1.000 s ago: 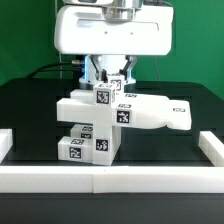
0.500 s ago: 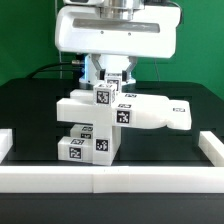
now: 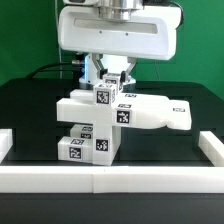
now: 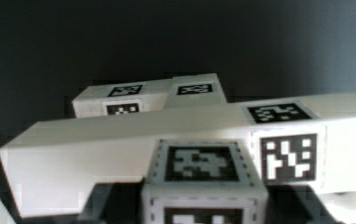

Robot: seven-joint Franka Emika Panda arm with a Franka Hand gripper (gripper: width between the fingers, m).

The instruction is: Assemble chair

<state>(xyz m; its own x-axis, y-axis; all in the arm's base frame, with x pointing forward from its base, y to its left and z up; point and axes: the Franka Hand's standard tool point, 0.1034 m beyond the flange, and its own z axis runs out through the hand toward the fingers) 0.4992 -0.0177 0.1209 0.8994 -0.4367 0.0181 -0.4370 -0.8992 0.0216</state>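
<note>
So the chair [image 3: 110, 120] is sitting half-built in the middle of the black table [image 3: 30, 110], just behind the low white border rail [image 3: 110, 178] at the near edge; it's a chunky stack of white tagged blocks with a long bar poking off toward the exterior view's right; the gripper [image 3: 112, 84] is straight above it, jaws pinched in on the small tagged block [image 3: 104, 95] at the top of the stack, so closed on that piece as far as I can tell (the fingers are mostly hidden behind the block, so I'm hedging a bit); the wrist view just shows tagged white faces packed close under the camera [image 4: 201, 165]. Handling-wise I'd guess these parts are light, stiff, hard plastic with slick faces, so they could twist or slip in a two-finger pinch; best hold looks like across two flat parallel sides of a block, not over a tag corner; compared with a second back, basically only the gripper's turn is different; same position, same grip, stack hasn't budged.
</note>
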